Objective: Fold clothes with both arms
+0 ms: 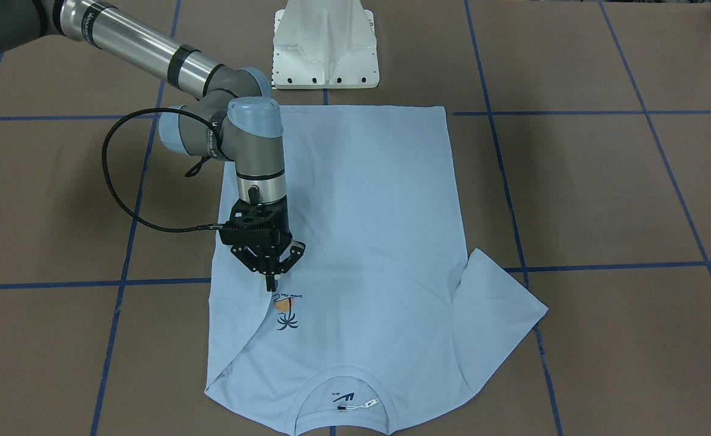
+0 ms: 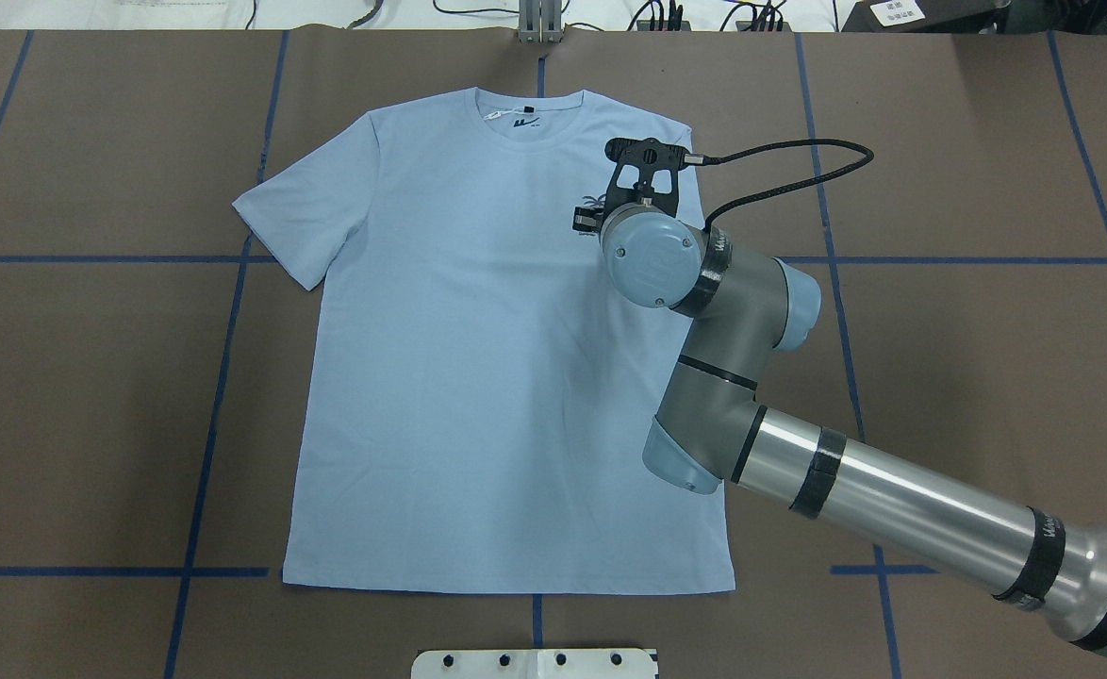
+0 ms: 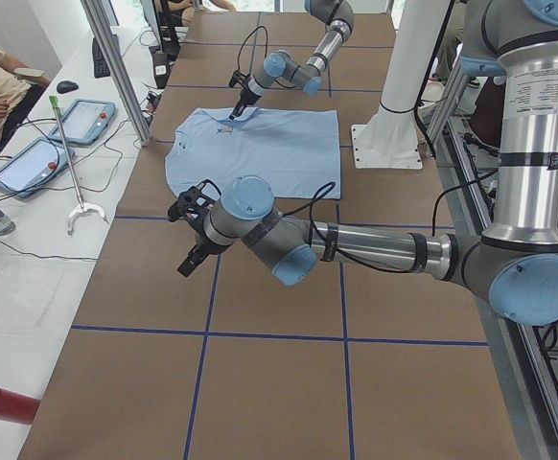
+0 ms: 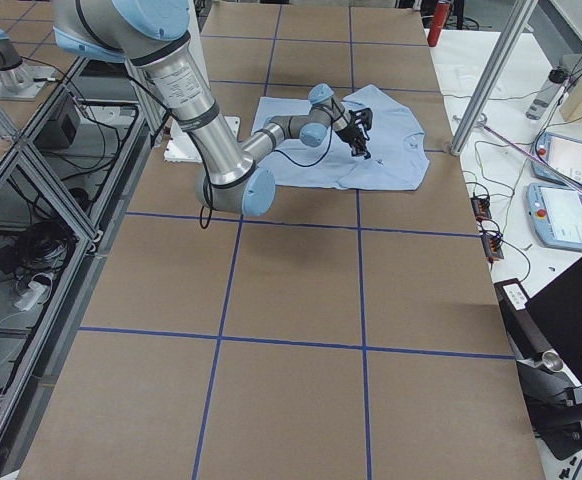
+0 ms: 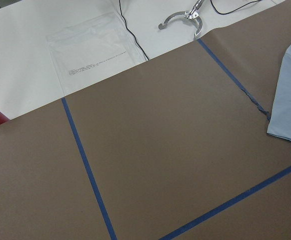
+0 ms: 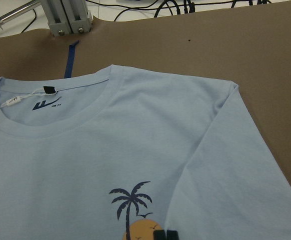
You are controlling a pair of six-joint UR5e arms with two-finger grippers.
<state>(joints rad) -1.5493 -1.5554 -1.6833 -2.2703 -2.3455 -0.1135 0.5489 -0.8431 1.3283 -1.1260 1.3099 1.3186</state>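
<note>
T-shirt (image 2: pixel 497 377) lies flat, face up, on the counter (image 2: pixel 91 377), collar (image 6: pixel 50 125) at the far edge from the robot and hem nearest its base. The two sides do not match. The right sleeve (image 6: pixel 225 165) lies folded inward over the chest, its hem ending just beside the chest print (image 6: pixel 133 210). The left sleeve (image 2: pixel 299 212) is spread out to the side. The right gripper (image 1: pixel 271 283) points down at a slant over the folded sleeve's hem, just on the robot's side of the print, with its fingers pressed together. The wrist view shows their tips at the cloth, but the sleeve looks flat there rather than tented (I cannot tell whether any fabric is caught between them). Judgement: it sits here because this is where the sleeve hem belongs for the first inward fold, so that step looks to be at or near its end. The left gripper (image 3: pixel 190 263) hangs over bare counter well apart from the shirt, on the robot's left. Its wrist camera catches only the garment's edge at the frame's right border, and I cannot tell if its fingers are spread or closed. It is probably parked clear so the right arm has room. The left sleeve is not yet folded.
</note>
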